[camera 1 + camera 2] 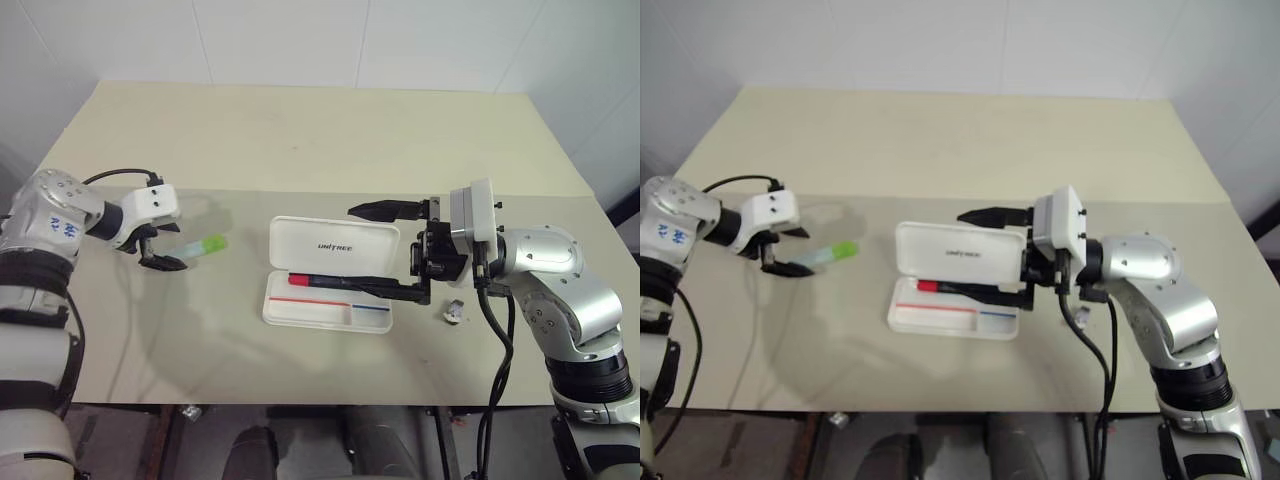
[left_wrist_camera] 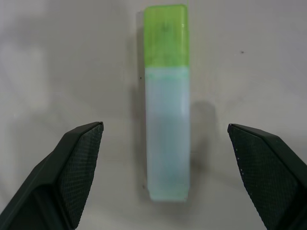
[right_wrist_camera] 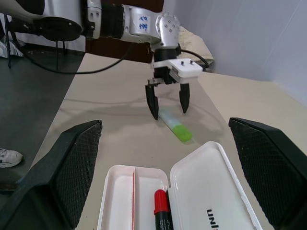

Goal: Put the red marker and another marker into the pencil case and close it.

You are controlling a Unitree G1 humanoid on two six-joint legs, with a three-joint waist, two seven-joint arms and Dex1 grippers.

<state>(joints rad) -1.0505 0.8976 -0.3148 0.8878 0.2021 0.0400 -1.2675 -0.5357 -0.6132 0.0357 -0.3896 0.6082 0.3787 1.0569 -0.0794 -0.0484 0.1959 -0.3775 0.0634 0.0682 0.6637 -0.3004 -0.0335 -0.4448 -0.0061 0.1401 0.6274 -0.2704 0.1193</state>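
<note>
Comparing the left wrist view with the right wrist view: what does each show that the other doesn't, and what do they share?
Left wrist view: the green marker close up, bright green cap and pale body, lying flat on the table, framed by the open left gripper's fingers.

Right wrist view: the open pencil case with the red marker inside, its lid laid back, and the open right gripper's fingers.

Both: the green marker on the table, untouched, with the left gripper poised around it.

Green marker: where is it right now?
The green marker lies on the table, left of the open case, at the open left gripper.
</note>
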